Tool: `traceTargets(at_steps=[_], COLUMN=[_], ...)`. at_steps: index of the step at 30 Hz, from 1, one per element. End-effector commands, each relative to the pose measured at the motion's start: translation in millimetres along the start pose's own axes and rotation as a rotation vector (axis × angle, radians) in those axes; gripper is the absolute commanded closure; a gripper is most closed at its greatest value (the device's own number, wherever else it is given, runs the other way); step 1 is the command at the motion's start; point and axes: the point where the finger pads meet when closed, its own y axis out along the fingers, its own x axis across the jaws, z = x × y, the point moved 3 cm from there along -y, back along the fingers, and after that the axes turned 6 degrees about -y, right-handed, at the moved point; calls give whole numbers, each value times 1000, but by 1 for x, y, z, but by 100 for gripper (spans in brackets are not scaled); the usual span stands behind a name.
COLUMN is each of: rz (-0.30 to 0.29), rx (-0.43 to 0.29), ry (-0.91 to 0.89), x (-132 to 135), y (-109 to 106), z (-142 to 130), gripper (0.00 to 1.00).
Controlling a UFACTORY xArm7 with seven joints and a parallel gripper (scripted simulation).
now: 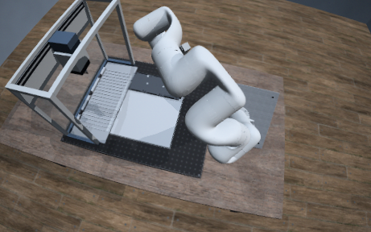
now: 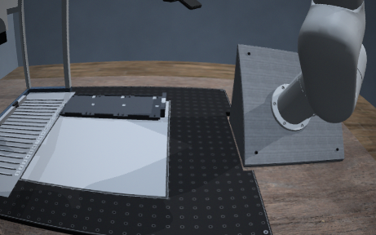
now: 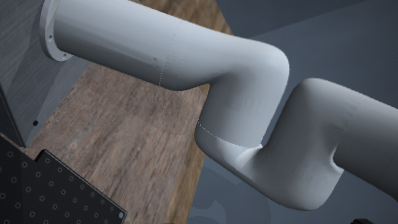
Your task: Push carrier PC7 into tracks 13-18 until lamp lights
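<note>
Carrier PC7 [image 2: 113, 106] is a flat dark plate lying on the light tray, its far end at the front of the loading rails [image 2: 19, 130]. Its handle end [image 2: 164, 104] faces the arm's base. From above, the carrier [image 1: 152, 82] sits beside the far end of the rails [image 1: 108, 98] and is partly hidden by the arm. My gripper [image 2: 183, 3] is high above the deck, with only a dark part showing at the top edge. It is open and holds nothing. The wrist view shows my own arm links, the floor, part of the grey mount and a corner of the black board.
A metal frame [image 1: 59, 68] with a dark head [image 1: 63, 40] stands over the rails. A grey wedge mount [image 2: 285, 110] holds the arm's base at the right. The light tray [image 2: 101, 155] lies on a black perforated board [image 2: 207, 184].
</note>
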Motion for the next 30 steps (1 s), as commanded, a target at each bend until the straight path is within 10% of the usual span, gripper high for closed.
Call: traceTargets(at_steps=[1, 17, 30], rz=[4, 4, 97], rx=[-1, -1, 27], ry=[0, 0, -409], x=[1, 1, -38], y=[-1, -1, -5], z=[0, 0, -6], gripper=[0, 0, 0])
